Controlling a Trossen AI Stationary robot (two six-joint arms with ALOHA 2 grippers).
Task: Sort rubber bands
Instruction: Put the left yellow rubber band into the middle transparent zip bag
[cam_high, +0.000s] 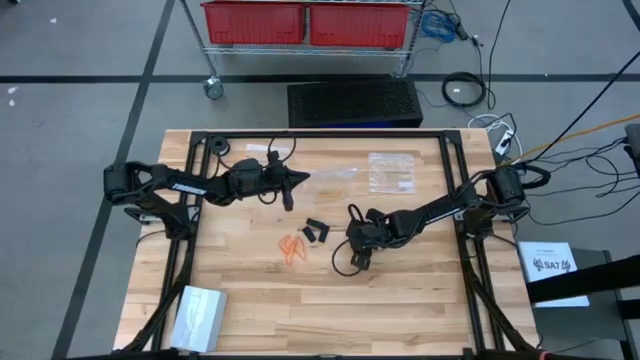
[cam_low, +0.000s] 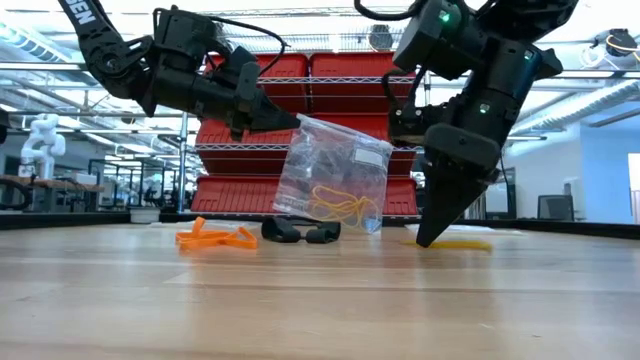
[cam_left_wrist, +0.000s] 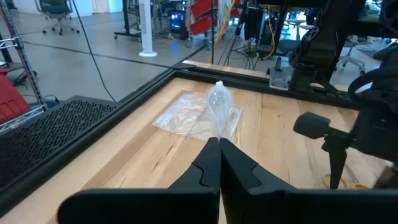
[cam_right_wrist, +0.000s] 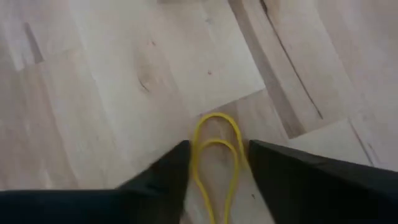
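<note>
Orange rubber bands and black rubber bands lie in small heaps at the table's middle. To their right, yellow rubber bands lie flat on the wood. My right gripper points steeply down over them, open, one finger on each side of the loops. My left gripper is raised and near level, and it is shut on a clear plastic bag with yellow bands inside. My left gripper pinches the clear bag's upper edge between its two fingertips, coming level from the table's left side. The bag hangs below and beyond the fingers. I cannot tell whether its lower end touches the table.
A second clear bag with a white label lies flat near the far edge. A white packet sits at the near left corner. A black frame borders the table, and red bins stand on a rack beyond it.
</note>
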